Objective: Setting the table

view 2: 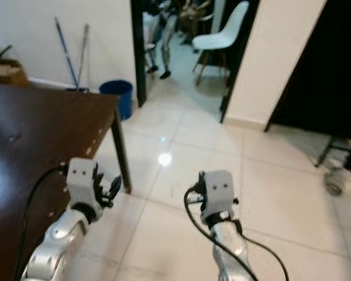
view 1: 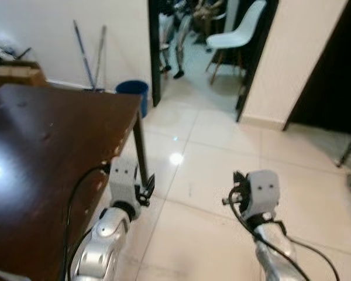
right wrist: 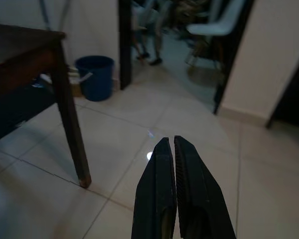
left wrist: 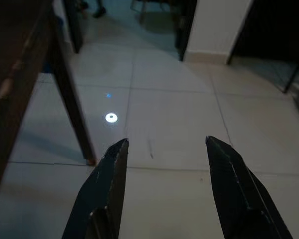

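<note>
So we've got nothing in hand yet: left gripper (left wrist: 162,189) is spread wide and empty, right gripper (right wrist: 174,194) is pinched closed on nothing, both hanging low in the frame over the tiled floor (view 1: 222,158). One dark wooden table (view 1: 41,152) fills the left side, and no dishes are showing anywhere. We count one white chair (view 1: 237,32) and one blue bucket (view 1: 133,91) up top. Plates would likely be slick and breakable, so we'd grab the rim.

I see the dark wooden table (view 2: 29,134) at my left, its corner leg (view 2: 121,151) standing on the tiled floor (view 2: 269,193). A blue bucket (view 2: 117,96) sits beyond that corner. A white chair (view 2: 219,38) stands past the doorway. Both arms extend forward over the floor.
</note>
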Available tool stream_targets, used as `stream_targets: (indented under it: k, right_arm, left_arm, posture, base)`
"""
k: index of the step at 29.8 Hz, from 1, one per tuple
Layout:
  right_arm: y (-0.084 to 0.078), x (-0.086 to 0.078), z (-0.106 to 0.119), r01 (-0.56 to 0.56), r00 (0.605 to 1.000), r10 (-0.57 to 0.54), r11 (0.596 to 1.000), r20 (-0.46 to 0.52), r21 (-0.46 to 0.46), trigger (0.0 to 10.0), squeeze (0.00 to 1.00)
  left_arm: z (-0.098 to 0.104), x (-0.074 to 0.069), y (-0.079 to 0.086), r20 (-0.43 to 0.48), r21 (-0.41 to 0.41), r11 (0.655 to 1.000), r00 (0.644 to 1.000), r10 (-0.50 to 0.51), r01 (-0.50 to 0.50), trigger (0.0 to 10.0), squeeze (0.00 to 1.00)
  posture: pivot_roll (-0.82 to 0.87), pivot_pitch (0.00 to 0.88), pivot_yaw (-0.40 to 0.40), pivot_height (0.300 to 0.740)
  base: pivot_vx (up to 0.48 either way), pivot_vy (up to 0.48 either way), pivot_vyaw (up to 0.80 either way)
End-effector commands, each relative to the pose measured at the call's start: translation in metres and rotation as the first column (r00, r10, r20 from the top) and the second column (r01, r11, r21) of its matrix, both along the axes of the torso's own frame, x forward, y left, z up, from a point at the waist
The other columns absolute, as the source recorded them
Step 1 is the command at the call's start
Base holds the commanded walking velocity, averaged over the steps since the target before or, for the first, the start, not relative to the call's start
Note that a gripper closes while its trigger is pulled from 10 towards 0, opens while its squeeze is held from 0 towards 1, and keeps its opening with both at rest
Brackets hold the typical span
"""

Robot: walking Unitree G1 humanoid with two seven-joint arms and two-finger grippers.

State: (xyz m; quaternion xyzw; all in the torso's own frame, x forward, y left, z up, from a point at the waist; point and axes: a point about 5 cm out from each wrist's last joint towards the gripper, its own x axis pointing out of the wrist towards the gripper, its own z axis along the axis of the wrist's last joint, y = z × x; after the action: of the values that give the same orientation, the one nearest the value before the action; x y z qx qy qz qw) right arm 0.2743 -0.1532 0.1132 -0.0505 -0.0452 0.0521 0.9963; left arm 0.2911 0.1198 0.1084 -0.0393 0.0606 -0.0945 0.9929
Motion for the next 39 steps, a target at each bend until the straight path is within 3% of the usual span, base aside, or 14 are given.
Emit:
stream_targets:
  k: [1,39]
  right_arm:
    - [0.0012,-0.0003,-0.0034,-0.006,1.0,0.006,1.0,-0.017,0.002,10.0,0.0]
    - [0.0008,-0.0002,-0.0044,-0.006,1.0,0.006,1.0,-0.024,0.003,10.0,0.0]
  left_arm:
    - [-0.0066,-0.0014,0.0018,-0.031,0.0,1.0,0.999,0.006,-0.006,10.0,0.0]
    - [-0.0067,0.0,0.0015,-0.043,-0.021,0.999,0.999,0.028,-0.029,10.0,0.0]
  posture:
    - [-0.14,0.0,0.106,0.74]
    - [-0.14,0.0,0.103,0.74]
  base:
    - [0.0,0.0,-0.8]
    - [0.0,0.0,-0.8]
